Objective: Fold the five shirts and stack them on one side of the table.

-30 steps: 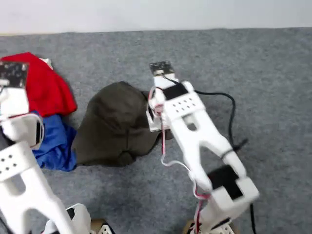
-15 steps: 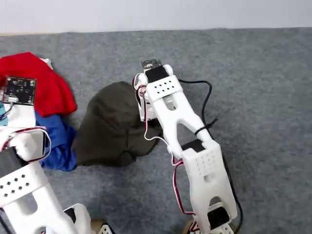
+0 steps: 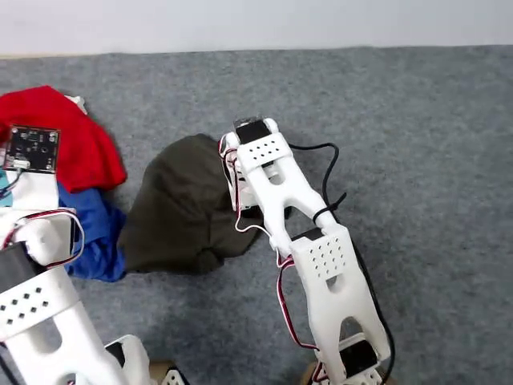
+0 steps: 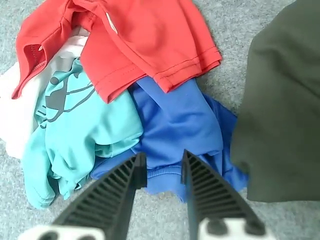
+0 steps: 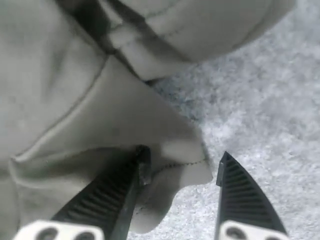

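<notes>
1. Shows a grey table (image 3: 417, 120) from above, with two white arms rising from its near edge.
2. Places a dark green shirt (image 3: 188, 204), crumpled, near the table's middle.
3. Sets the right gripper (image 5: 182, 165) low at the side of that shirt facing the table's right edge, with fingers apart and a folded hem lying between them, not closed on it.
4. Heaps four more shirts at the left edge: a red shirt (image 3: 76, 144) toward the far left corner and a blue shirt (image 3: 96, 233) just nearer, touching the green one, with a turquoise shirt (image 4: 85, 130) and a pale shirt (image 4: 20, 110) beside them.
5. Holds the left gripper (image 4: 161, 167) above the blue shirt, fingers slightly apart, gripping nothing.
</notes>
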`<state>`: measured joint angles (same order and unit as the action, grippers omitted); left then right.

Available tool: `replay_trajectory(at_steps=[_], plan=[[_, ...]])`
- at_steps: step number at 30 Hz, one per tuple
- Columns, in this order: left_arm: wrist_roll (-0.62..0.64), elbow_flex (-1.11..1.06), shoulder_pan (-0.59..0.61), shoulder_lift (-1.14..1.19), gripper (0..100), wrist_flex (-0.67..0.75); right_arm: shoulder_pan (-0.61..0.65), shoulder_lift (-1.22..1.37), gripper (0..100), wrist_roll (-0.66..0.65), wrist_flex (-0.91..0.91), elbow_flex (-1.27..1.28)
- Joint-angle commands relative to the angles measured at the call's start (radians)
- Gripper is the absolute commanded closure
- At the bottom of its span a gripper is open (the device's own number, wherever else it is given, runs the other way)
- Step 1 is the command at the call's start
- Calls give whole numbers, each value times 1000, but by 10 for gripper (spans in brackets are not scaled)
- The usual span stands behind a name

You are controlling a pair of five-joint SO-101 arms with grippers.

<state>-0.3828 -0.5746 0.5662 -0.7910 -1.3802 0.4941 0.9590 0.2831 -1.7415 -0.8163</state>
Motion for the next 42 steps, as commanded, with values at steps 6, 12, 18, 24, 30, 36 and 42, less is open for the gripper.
replay_trajectory(at_steps=[6, 12, 18, 24, 30, 36, 42], plan=[[-8, 4, 2, -23, 882, 20, 4, 42, 809, 3, -28, -48], [-6, 4, 2, -23, 882, 20, 4, 19, 958, -35, -30, -51], [-3, 8, -26, -25, 882, 18, 2, -88, 987, -104, -41, -51], [0, 13, -97, -31, 882, 18, -10, -280, 989, -189, -44, -51], [84, 51, -129, -32, 882, 12, -71, -532, 989, -265, -36, -51], [203, 125, -172, -31, 882, 9, -200, -708, 989, -290, 1, -51], [236, 163, -358, -31, 882, -100, -351, -776, 989, -290, 12, -51]])
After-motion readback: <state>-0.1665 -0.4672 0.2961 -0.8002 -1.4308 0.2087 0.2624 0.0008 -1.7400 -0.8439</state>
